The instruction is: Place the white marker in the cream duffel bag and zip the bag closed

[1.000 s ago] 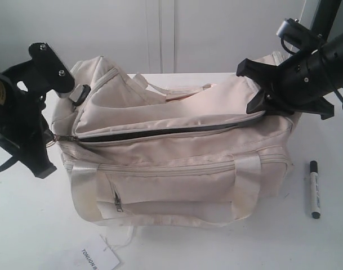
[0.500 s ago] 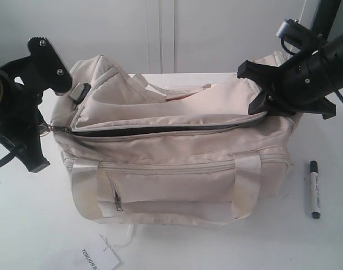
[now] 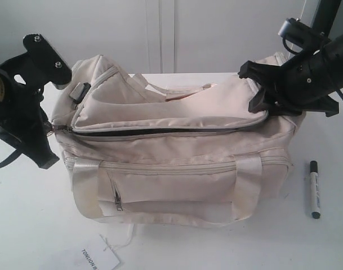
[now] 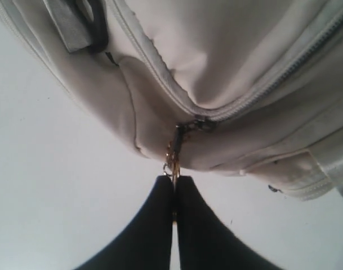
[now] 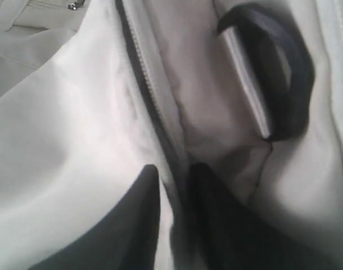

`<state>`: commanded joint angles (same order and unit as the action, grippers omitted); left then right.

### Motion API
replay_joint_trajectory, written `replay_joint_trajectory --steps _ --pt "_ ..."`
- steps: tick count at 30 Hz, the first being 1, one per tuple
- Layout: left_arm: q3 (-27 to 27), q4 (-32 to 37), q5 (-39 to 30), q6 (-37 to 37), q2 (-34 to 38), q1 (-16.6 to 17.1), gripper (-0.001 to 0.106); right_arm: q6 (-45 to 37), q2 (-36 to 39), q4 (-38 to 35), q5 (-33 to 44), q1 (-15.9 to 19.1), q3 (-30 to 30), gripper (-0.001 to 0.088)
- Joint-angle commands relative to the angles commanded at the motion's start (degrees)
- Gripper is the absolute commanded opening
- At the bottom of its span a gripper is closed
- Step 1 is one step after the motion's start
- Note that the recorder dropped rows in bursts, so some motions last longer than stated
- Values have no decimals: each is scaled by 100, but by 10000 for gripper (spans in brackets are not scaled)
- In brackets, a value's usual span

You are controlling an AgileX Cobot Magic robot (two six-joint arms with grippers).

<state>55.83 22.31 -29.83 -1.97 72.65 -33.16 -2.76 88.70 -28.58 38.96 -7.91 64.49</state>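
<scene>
The left end effector [image 4: 174,184] pinches the gold chain pull [image 4: 172,160] of the cream duffel bag [image 3: 171,183], the right end effector [image 5: 174,183] sits partly parted astride the zipper edge [image 5: 151,115], and the white marker [image 3: 314,189] lies on the counter [image 3: 25,225].

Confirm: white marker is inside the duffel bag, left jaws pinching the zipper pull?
No. The white marker lies on the table beside the cream duffel bag, per the exterior view. The left jaws do pinch the gold zipper pull.

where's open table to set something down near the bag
Bare table front-left, bordered by the cream duffel bag and paper tag; also front-right, between bag and white marker. Crowded at both bag ends: left gripper, right gripper.
</scene>
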Motion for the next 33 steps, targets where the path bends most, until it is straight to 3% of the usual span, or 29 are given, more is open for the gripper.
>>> replay_joint_trajectory --steps 3,12,17,27,33 --pt "0 -168 76 0 0 0 0 0 -35 0 12 0 0 411" --pt "0 -267 82 0 0 0 0 -100 -636 451 37 0 221 410" --pt "0 -429 126 0 0 0 0 -1170 -886 474 82 0 250 410" --pt "121 -947 272 0 -90 0 0 -3389 -866 -668 388 -10 212 386" --pt "296 -987 298 0 -270 0 0 -4024 -866 -765 536 -10 212 386"
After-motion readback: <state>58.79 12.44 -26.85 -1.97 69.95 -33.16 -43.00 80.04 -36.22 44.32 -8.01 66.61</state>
